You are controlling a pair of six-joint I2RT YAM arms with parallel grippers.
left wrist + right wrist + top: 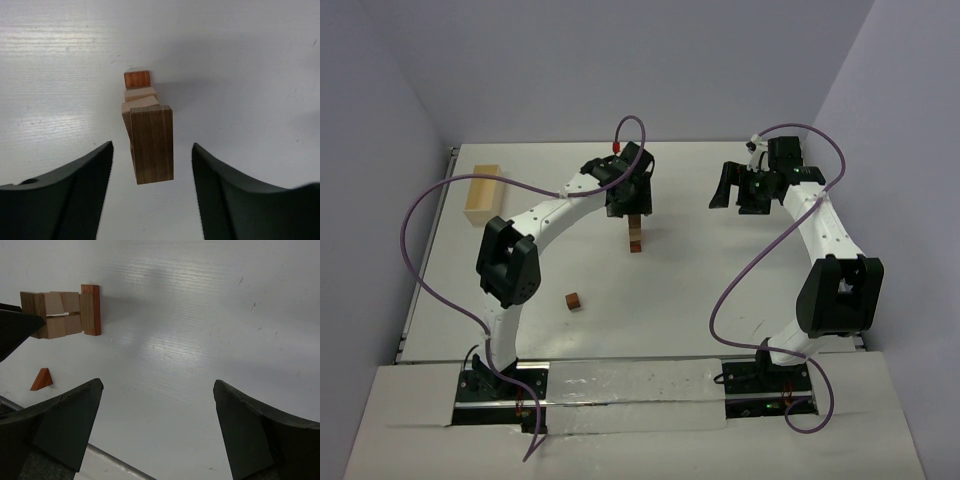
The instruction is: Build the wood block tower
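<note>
Tower (pixel 636 237) — left gripper (pixel 151 147) spread above.

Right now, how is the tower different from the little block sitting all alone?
The tower is several stacked blocks, tan and brown; the lone block is one reddish piece. The tower stands tall under the left gripper; the lone block lies low, apart from it. Both are wood, on the white table.

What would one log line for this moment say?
left gripper: open, straddling tower top | right gripper: open, empty | one little loose block on table
</note>
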